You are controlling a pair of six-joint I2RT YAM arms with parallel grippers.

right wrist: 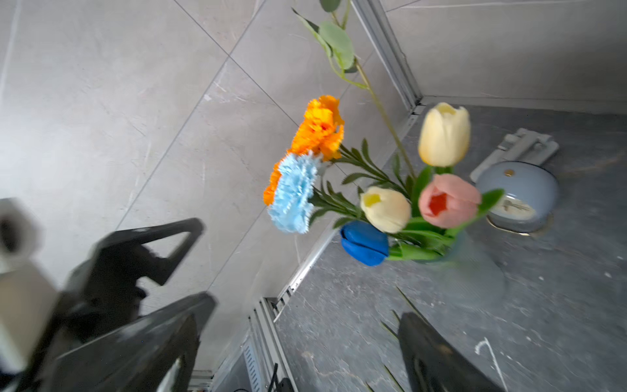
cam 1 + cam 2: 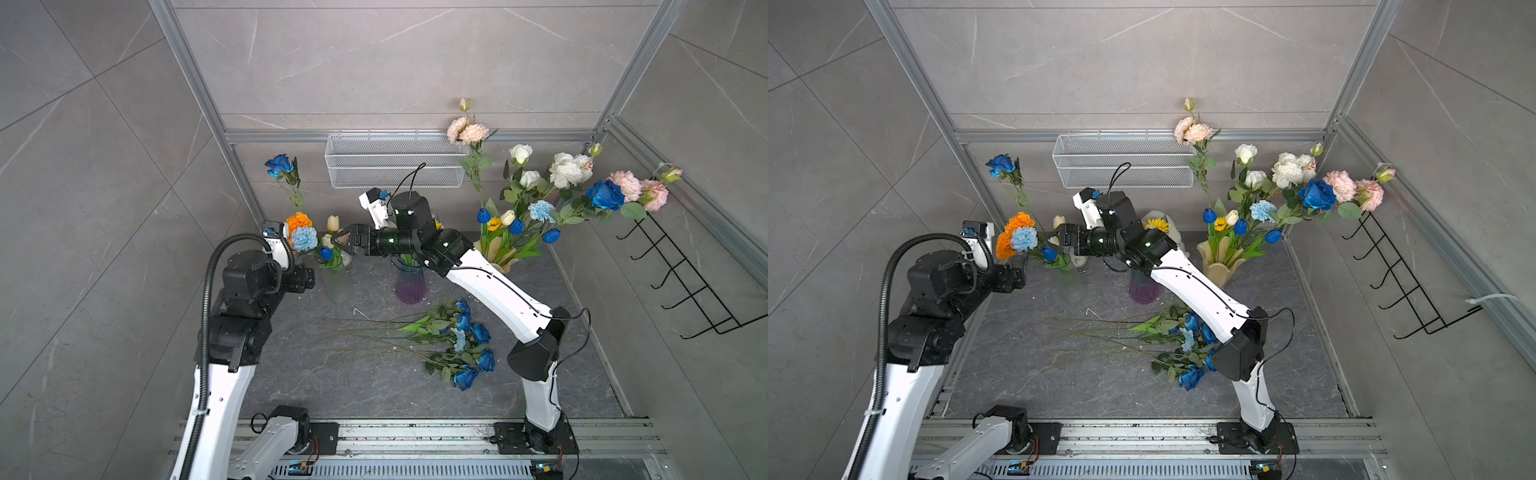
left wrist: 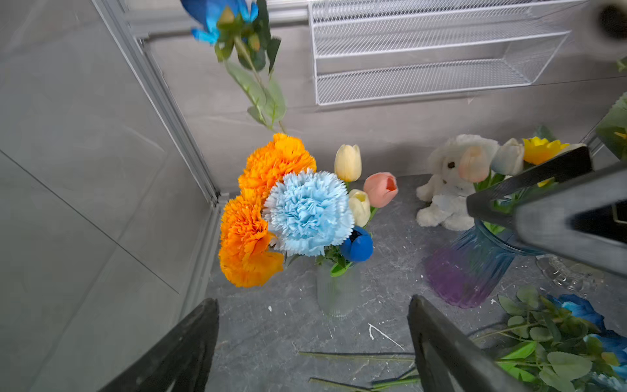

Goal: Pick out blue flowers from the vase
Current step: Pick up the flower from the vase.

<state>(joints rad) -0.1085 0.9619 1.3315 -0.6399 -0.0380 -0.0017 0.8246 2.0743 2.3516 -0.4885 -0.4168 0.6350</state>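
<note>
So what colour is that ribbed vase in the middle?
The vase fades blue to purple downward; clearest in the left wrist view.

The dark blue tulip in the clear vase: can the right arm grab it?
Probably yes. The right gripper is open and close, and the dark blue tulip pokes out at the bunch's edge, nothing in front. The cream tulip beside it might get bumped.

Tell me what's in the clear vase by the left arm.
It holds orange marigolds, a pale blue carnation, a dark blue tulip, two cream tulips and a pink tulip. The leaves and frosted glass hide the stems' lower ends.
</note>
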